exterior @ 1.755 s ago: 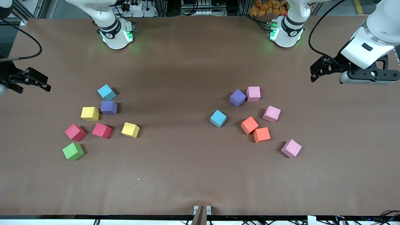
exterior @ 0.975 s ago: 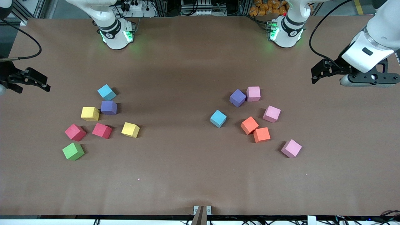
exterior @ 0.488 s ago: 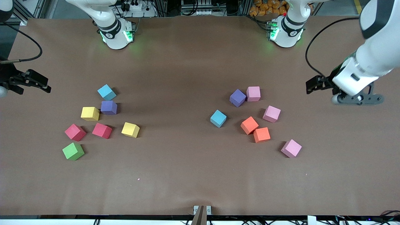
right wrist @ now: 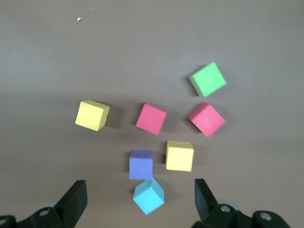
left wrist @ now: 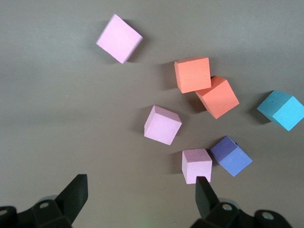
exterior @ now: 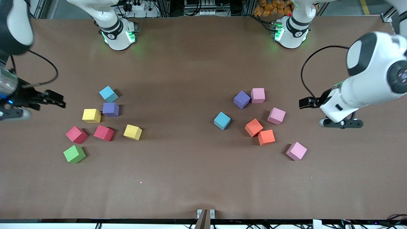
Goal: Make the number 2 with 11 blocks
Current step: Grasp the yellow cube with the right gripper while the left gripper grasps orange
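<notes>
Loose blocks lie in two groups; no number 2 shows. Toward the right arm's end are a light blue block (exterior: 108,93), a purple one (exterior: 110,109), two yellow, two red and a green one (exterior: 74,154). Toward the left arm's end are a purple block (exterior: 242,99), three pink ones, a light blue one (exterior: 222,120) and two orange ones (exterior: 253,127). My left gripper (exterior: 341,123) (left wrist: 140,192) is open and empty over bare table beside a pink block (exterior: 276,115) (left wrist: 162,125). My right gripper (exterior: 12,113) (right wrist: 140,194) is open and empty, with the light blue block (right wrist: 148,196) between its fingers in the right wrist view.
The brown table (exterior: 184,165) has bare room between the two groups and along the edge nearest the front camera. The arm bases (exterior: 118,35) stand at the edge farthest from the front camera. A small mount (exterior: 205,214) sits at the edge nearest it.
The left arm swung down and in toward the pink and orange blocks. The right gripper moved in toward its group. No block has moved.
</notes>
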Controlling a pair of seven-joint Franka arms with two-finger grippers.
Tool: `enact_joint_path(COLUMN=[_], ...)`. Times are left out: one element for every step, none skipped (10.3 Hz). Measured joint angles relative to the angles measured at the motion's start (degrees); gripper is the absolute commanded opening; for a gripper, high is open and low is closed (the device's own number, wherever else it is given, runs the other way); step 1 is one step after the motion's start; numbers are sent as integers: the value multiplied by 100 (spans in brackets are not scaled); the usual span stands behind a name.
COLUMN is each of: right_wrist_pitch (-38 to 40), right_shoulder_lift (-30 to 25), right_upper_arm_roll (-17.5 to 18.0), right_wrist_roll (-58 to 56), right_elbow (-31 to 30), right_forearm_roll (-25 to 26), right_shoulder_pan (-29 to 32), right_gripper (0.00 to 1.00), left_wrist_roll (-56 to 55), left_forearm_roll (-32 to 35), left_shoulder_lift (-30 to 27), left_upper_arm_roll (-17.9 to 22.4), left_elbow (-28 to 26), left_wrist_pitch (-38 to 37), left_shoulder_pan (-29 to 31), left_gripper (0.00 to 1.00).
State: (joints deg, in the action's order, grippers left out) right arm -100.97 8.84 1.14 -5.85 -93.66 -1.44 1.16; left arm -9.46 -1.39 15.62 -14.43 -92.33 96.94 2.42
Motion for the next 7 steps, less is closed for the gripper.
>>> enact_joint_path(right_wrist_pitch=[-331, -590, -736, -826, -934, -1090, -1317], right_shoulder_lift=[58, 70, 70, 73, 83, 118, 181], right_upper_arm_roll=[5, 10, 14, 20, 24, 30, 42], right_wrist_roll=[0, 1, 1, -8, -21, -21, -118], right_elbow=[-206, -417, -581, -710, -828, -963, -1114], right_forearm_roll=[0, 0, 1, 2, 2, 2, 2], right_shoulder_pan=[-168, -327, -428, -477, -564, -696, -788], right_gripper=[100, 100, 100, 100, 100, 100, 100], left_wrist_roll=[0, 0, 0, 0, 0, -4, -130], left_forearm_roll=[0, 0, 0, 0, 0, 0, 0], left_shoulder_lift=[124, 206, 280, 369, 483, 637, 792], left_upper_arm_roll=[-15, -21, -20, -18, -19, -21, -25], left_elbow=[0, -1, -3, -4, -4, -3, -2], left_wrist_pitch=[48, 109, 221, 350, 491, 634, 799], left_shoulder_pan=[-35, -54, -60, -59, -63, -92, -177], left_gripper=[100, 100, 100, 100, 100, 100, 100])
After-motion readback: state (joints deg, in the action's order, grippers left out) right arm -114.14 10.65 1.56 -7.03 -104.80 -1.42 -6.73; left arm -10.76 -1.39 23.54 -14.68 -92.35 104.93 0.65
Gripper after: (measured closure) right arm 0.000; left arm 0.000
